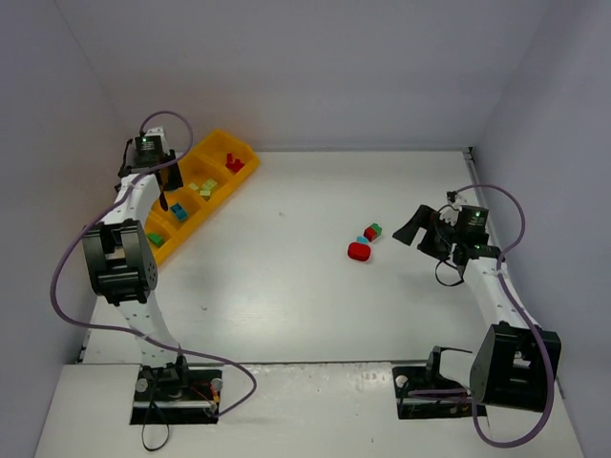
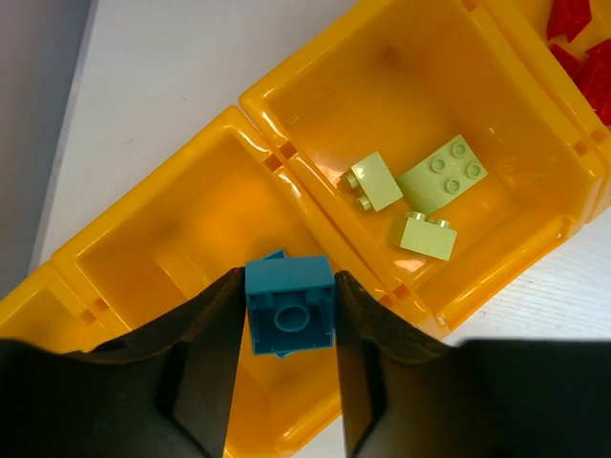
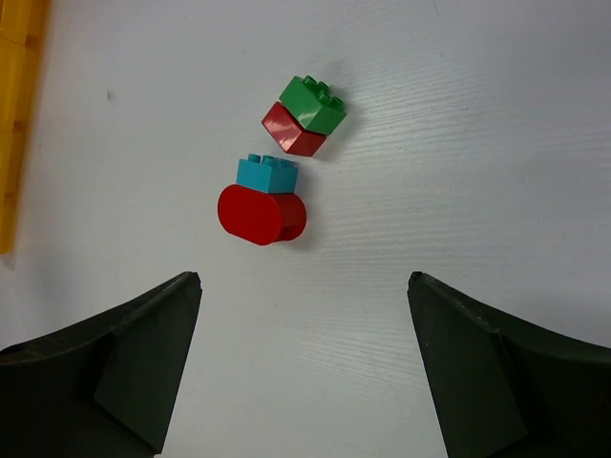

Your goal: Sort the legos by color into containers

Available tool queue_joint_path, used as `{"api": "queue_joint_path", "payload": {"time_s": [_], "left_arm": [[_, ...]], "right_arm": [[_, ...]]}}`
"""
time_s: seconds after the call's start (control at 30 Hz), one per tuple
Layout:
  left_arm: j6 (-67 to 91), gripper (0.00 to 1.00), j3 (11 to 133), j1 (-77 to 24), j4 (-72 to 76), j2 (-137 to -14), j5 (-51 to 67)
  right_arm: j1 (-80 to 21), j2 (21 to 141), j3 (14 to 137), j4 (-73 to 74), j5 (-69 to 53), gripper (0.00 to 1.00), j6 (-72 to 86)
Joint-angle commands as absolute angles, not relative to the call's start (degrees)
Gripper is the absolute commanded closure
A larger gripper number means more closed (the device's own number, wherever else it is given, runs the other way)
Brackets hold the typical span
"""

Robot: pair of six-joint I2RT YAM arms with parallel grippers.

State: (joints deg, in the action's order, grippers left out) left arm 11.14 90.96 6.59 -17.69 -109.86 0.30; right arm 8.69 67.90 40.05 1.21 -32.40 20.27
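My left gripper (image 2: 288, 282) is shut on a teal brick (image 2: 290, 303) and holds it over a compartment of the orange-yellow tray (image 2: 143, 239); another teal brick peeks out beneath it. The neighbouring compartment holds three yellow-green bricks (image 2: 441, 177), and red bricks (image 2: 584, 38) lie in the one beyond. In the top view the left gripper (image 1: 164, 202) is over the tray (image 1: 221, 143). My right gripper (image 3: 304, 281) is open and empty over the table. Ahead of it lie a red half-round (image 3: 260, 215) with a teal brick (image 3: 267, 174) on it, and a green brick (image 3: 313, 103) stacked on a red one (image 3: 294, 132).
The tray stands at the far left against the wall, with green bricks (image 1: 155, 239) in its nearest compartment. The loose bricks (image 1: 365, 242) lie right of the table's middle, just left of the right gripper (image 1: 410, 229). The tray's edge (image 3: 14, 95) shows in the right wrist view.
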Motion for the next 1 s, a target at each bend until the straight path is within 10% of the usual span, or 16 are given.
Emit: {"api": "queue_joint_path", "payload": {"time_s": [0.0, 0.4, 0.97], "left_arm": [[12.0, 0.61, 93.7, 7.6, -15.2, -107.1, 0.0], [14.0, 0.43, 92.5, 5.2, -16.6, -102.7, 4.7], [20.2, 0.42, 103.0, -32.2, -21.5, -114.6, 20.1]], "right_arm": [[8.9, 68.9, 42.7, -2.1, -34.5, 0.14, 19.0], [8.8, 69.9, 42.9, -3.2, -33.4, 0.19, 20.1], [3.4, 71.5, 44.1, -3.0, -26.5, 0.29, 20.5]]}}
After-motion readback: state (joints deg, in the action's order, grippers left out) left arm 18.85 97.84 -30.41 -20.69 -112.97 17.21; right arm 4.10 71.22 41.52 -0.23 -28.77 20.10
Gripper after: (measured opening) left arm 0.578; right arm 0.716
